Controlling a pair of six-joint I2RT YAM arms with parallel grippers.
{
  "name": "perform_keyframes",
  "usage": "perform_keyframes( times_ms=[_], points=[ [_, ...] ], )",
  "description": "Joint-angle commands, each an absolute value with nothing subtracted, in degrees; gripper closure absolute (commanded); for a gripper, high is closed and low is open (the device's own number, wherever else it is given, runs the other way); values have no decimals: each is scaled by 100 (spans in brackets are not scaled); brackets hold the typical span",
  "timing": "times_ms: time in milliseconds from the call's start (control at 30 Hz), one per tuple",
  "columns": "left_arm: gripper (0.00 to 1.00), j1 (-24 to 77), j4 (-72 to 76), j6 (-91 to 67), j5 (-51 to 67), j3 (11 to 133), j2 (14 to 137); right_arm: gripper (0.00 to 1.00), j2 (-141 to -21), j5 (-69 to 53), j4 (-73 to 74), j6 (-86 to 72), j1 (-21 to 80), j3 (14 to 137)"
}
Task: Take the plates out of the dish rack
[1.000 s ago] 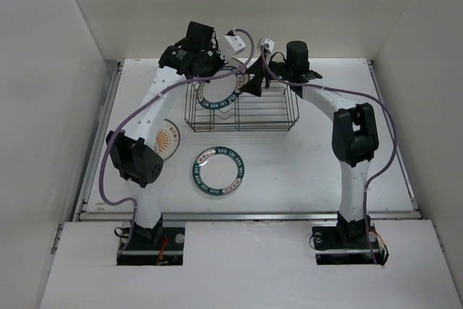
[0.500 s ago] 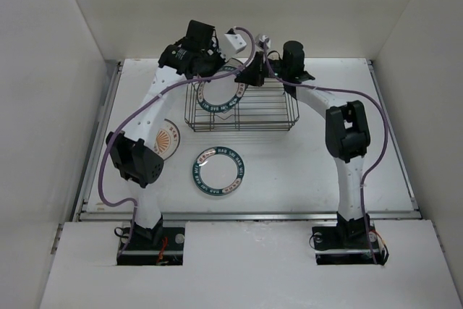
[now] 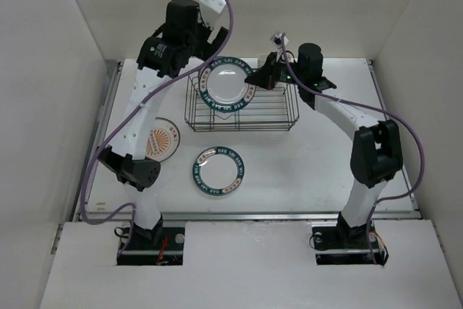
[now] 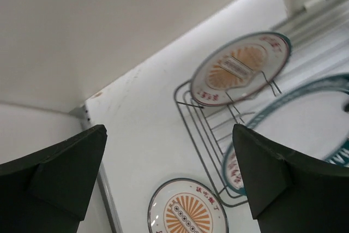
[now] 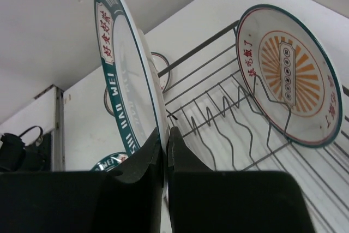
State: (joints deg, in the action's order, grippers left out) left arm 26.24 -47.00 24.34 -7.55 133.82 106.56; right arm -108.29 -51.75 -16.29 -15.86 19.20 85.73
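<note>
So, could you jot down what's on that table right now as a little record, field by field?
Left gripper: open, holding nothing
Right gripper: shut on the rim of a teal-rimmed plate, which is held in the air
Dish rack: dark wire, at the far middle of the table
In the rack: one sunburst plate, leaning against the prongs
Flat on the table: a second sunburst plate and a second teal-rimmed plate, apart from each other

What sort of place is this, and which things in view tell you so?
Probably a robot test cell, not a kitchen: bare white walls box in a white table, two arms are bolted at its near edge, and a wire dish rack and a few plates are set out.
</note>
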Motion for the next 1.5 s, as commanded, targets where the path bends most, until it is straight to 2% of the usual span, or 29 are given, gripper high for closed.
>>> perform_keyframes(
  times_ms=[0,33,167,300,600,933,1067,1100,1167,1200,1300,1467],
  points=[
    [0,2610,-4412,1732,-1993,13948,10037,100,-9995,-4589,-752,-1793,2047,8438],
    [0,2610,-4412,1653,-2308,14018,9968,100,-9897,-4457,-556,-1793,2048,8342],
    [0,2147,-4649,1486,-2373,14089,9757,100,-9589,-3710,236,-1925,2573,7788],
    [0,1619,-4886,1336,-1873,13501,9396,100,-9510,-3551,887,-2170,2909,7262],
    [0,1135,-5413,1354,-1144,12113,8869,100,-9782,-3209,940,-2391,3717,6609],
    [0,967,-5669,1354,-765,11786,8701,100,-10187,-2962,1081,-2391,3771,6530],
    [0,967,-5669,1415,-704,11786,8701,70,-10310,-2848,1528,-2242,3885,6635],
    [0,967,-5669,1467,-625,11786,8701,48,-10379,-2769,1695,-2172,4015,6714],
    [0,967,-5730,1468,-546,11786,8701,37,-10432,-2506,2290,-2005,4148,7021],
    [0,967,-5730,1520,-432,11786,8701,27,-10433,-2322,2511,-1952,4227,7127],
    [0,967,-5730,1783,-3,11672,8762,15,-10433,-1506,3242,-1872,4482,7461],
    [0,1176,-4961,2302,448,11268,9052,9,-9942,-1090,3568,-1872,4544,7462]
  ],
)
